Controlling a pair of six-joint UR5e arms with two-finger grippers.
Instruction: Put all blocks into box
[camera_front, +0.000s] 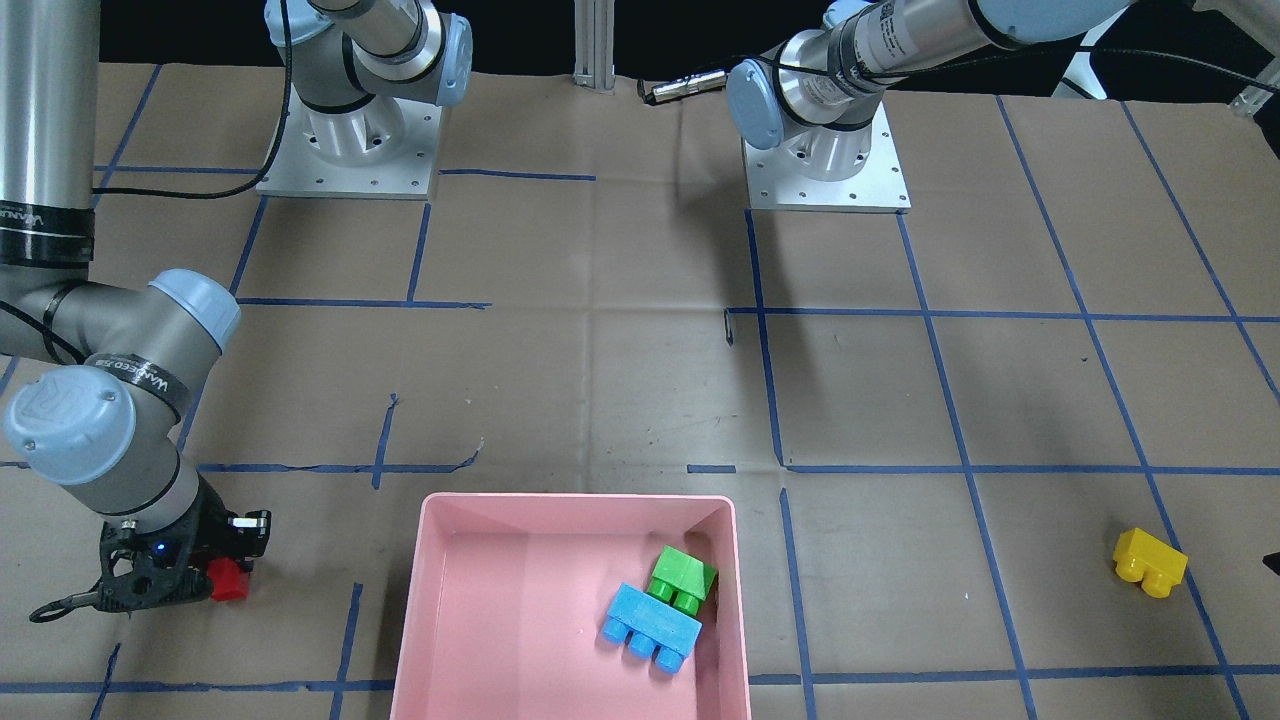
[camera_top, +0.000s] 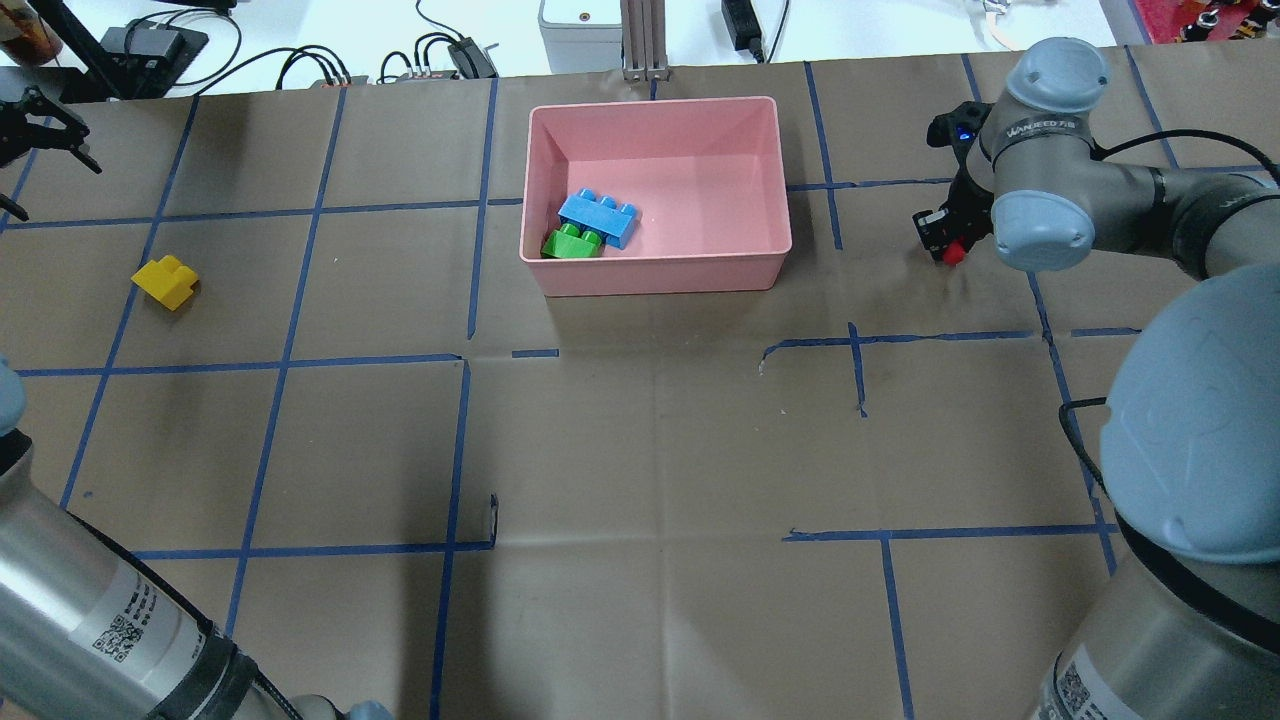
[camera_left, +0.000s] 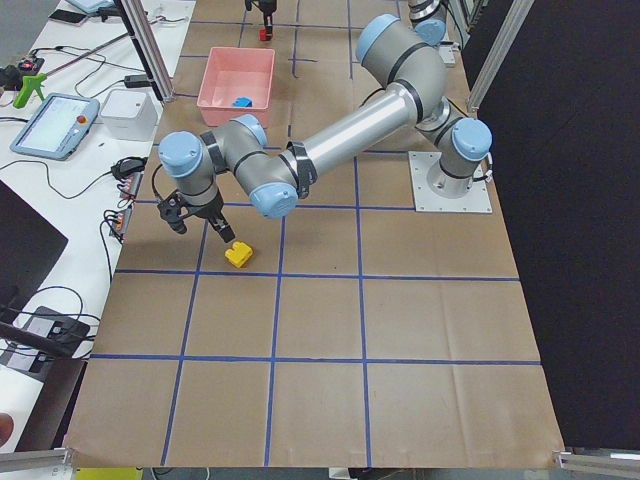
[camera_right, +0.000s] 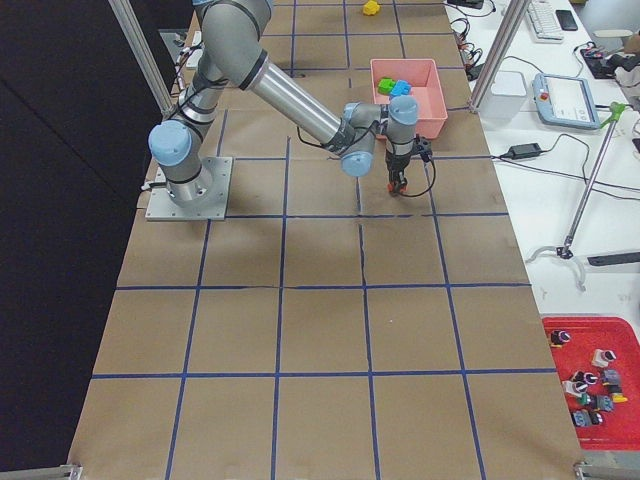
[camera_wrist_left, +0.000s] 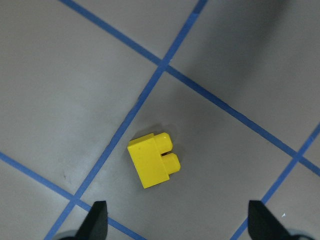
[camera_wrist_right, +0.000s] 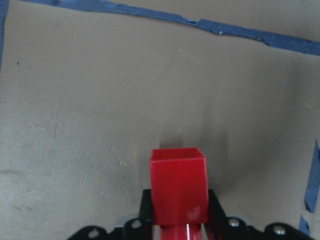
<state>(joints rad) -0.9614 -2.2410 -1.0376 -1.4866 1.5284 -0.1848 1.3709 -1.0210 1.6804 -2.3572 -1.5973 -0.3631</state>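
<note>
Right gripper (camera_wrist_right: 179, 207) jaws pinch red one-stud block (camera_wrist_right: 178, 182). Left gripper (camera_wrist_left: 180, 220) jaws spread, over yellow block (camera_wrist_left: 152, 160). Green block (camera_front: 683, 575) and blue block (camera_front: 650, 625) lie in pink box (camera_front: 575, 497).

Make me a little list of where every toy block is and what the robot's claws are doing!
box: large shallow pink plastic tray, two blocks inside
inside box: green two-stud plastic brick and blue three-stud plastic brick, next to each other
red block: small red plastic brick, gripped in the right claw, outside the box
yellow block: yellow two-stud plastic brick, lying on the brown paper table
left claw: open, empty, above the yellow block
blocks not yet in box: two
</note>
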